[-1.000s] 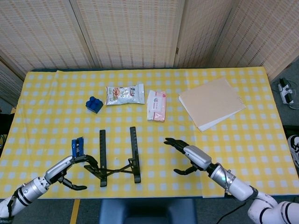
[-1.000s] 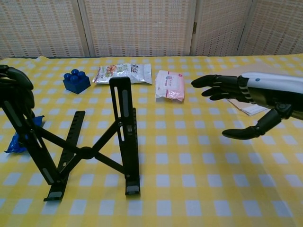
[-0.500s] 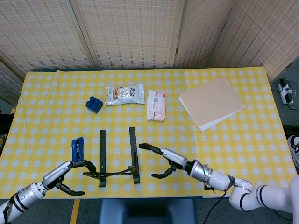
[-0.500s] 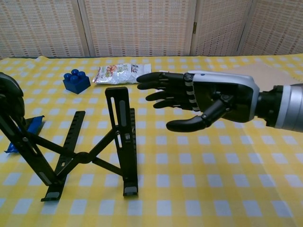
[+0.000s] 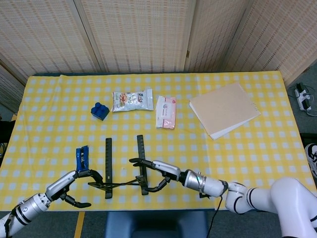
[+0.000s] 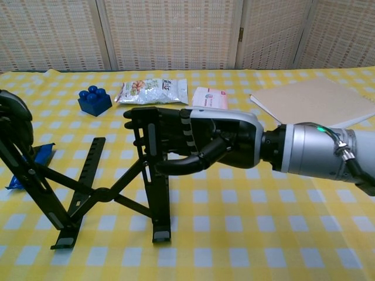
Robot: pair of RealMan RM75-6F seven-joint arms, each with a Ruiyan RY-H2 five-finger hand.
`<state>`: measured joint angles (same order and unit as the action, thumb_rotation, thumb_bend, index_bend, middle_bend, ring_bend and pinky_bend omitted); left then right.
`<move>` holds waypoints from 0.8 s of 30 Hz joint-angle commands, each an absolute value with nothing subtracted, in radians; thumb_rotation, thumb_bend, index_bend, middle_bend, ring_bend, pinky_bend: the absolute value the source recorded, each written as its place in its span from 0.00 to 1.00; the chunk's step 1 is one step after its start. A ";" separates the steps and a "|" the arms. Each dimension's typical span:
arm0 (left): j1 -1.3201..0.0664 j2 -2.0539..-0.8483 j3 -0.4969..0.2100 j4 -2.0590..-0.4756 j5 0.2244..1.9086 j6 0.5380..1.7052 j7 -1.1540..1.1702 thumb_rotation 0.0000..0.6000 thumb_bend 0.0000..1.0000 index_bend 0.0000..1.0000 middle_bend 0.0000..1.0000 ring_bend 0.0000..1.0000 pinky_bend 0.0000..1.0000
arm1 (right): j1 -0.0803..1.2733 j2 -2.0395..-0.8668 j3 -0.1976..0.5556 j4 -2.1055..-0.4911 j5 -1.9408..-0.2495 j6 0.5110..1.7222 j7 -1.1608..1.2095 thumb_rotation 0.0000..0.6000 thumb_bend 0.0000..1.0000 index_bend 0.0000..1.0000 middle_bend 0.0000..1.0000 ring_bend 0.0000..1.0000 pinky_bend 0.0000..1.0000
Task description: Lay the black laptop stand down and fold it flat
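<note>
The black laptop stand [image 5: 124,171] stands unfolded near the table's front edge, its two rails joined by crossed struts [image 6: 105,192]. My left hand [image 5: 74,182] touches the top of the left rail; in the chest view that hand [image 6: 16,117] shows at the far left edge. My right hand [image 5: 157,171] has reached the right rail [image 6: 153,175]. The rail passes between the straight fingers [image 6: 158,126] and the thumb, which curls toward its front. I cannot see a firm grip there.
A blue wrapper [image 5: 81,156] lies just left of the stand. Behind it sit a blue brick [image 5: 99,110], a snack bag [image 5: 132,100] and a pink wipes pack [image 5: 166,111]. A tan folder [image 5: 224,109] lies at the back right.
My right hand has swept left from the open table to the stand's right rail. The stand's left rail has tipped a little further with my left hand.
</note>
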<state>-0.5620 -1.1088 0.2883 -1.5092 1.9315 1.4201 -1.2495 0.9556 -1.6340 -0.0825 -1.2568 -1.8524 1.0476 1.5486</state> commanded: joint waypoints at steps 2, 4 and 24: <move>-0.562 -1.112 0.288 -1.509 1.928 1.421 -1.247 1.00 0.18 0.34 0.41 0.37 0.31 | 0.972 -1.669 -0.103 -1.217 -1.849 1.056 1.570 1.00 0.34 0.00 0.05 0.09 0.00; -0.562 -1.113 0.288 -1.508 1.926 1.421 -1.248 1.00 0.18 0.34 0.41 0.37 0.31 | 0.978 -1.684 -0.116 -1.204 -1.846 1.053 1.584 1.00 0.34 0.00 0.05 0.09 0.00; -0.560 -1.126 0.293 -1.504 1.920 1.423 -1.237 0.99 0.18 0.34 0.41 0.37 0.31 | 0.979 -1.684 -0.229 -1.209 -1.820 1.108 1.913 1.00 0.34 0.00 0.08 0.13 0.04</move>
